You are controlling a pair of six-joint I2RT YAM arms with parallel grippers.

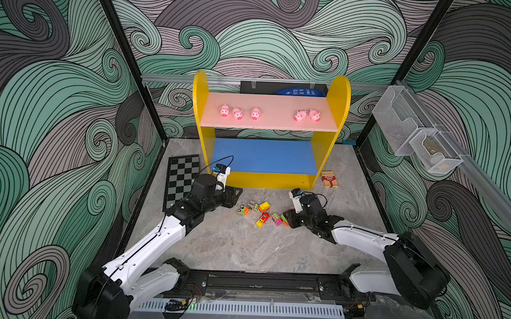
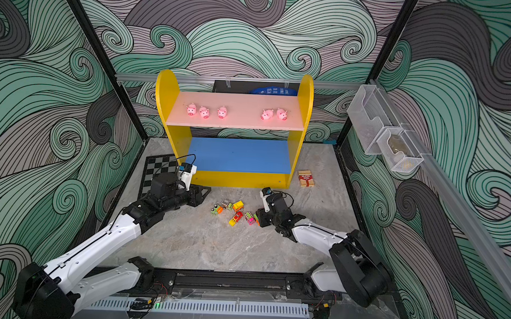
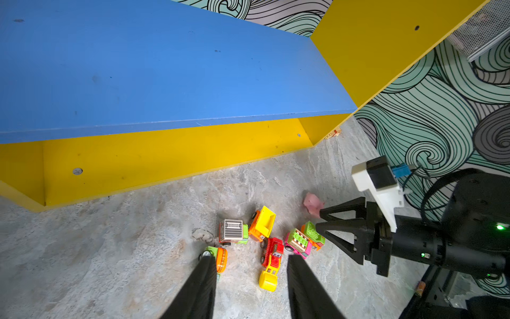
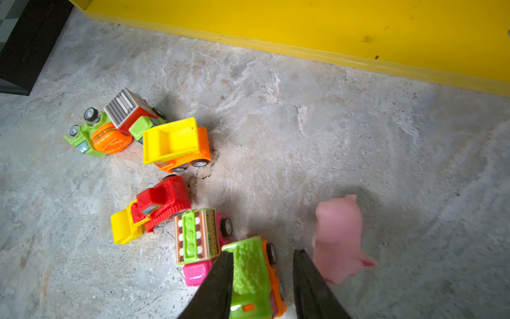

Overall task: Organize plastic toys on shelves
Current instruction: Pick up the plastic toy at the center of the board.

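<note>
A grey marbled floor [image 1: 245,247] is enclosed on three sides by walls [image 1: 267,35] papered in swirling green, grey and mauve waves, with black frame posts [image 1: 126,59] rising from the floor's two far corners. An aluminium rail [image 1: 169,79] runs along the wall above the floor's far edge, and two wire mesh baskets [image 1: 401,121] hang on the wall by the floor's right-hand edge, the nearer perhaps holding something pale.
</note>
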